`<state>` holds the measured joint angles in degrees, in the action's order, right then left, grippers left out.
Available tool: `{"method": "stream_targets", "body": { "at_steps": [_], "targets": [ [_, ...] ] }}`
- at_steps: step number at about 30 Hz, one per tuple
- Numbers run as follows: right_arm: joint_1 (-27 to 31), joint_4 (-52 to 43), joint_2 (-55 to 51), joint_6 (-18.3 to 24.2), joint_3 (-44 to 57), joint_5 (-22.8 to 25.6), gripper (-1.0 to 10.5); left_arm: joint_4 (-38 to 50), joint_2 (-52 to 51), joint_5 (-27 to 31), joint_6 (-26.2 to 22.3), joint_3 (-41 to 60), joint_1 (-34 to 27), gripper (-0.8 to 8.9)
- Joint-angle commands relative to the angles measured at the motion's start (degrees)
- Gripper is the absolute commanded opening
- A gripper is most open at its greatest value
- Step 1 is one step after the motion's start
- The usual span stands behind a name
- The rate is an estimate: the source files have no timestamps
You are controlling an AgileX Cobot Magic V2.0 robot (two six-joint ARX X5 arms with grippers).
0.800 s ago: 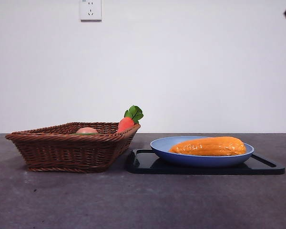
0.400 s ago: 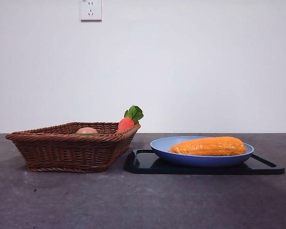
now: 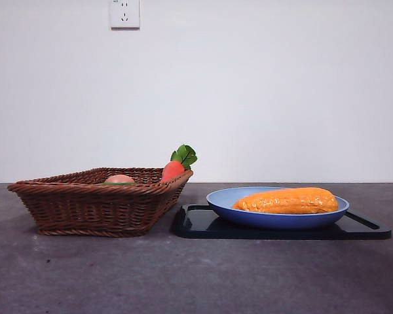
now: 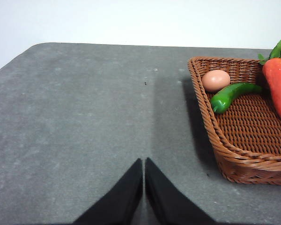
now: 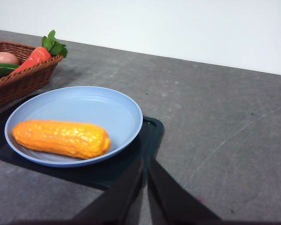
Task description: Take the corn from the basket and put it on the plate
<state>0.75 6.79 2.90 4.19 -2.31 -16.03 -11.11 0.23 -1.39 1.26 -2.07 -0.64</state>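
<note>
Orange corn (image 5: 61, 138) lies on the plate (image 5: 110, 110), apart from the right pincer (image 5: 144, 164), apparently clenched empty.

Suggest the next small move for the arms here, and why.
Probably none beyond holding both arms back: the long orange-yellow corn cob already lies in the round light-blue plate, on the flat black tray. The dark-brown wicker basket holds no corn. The left hand and right hand are shut, clear of everything.
</note>
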Motion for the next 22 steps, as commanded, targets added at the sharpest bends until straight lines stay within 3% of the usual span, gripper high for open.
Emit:
{"method": "stream_targets", "body": {
  "at_steps": [1, 22],
  "targets": [
    [-0.07, -0.33, -1.66, -1.81, 1.31, 0.28, 0.0, -1.01, -0.04, 0.00, 0.50, 0.96, -0.13, 0.08],
    [-0.13, 2.27, -2.69, -2.25, 1.73, 1.31, 0.0, -0.94, -0.04, 0.00, 0.50, 0.96, -0.13, 0.08]
  ]
}}
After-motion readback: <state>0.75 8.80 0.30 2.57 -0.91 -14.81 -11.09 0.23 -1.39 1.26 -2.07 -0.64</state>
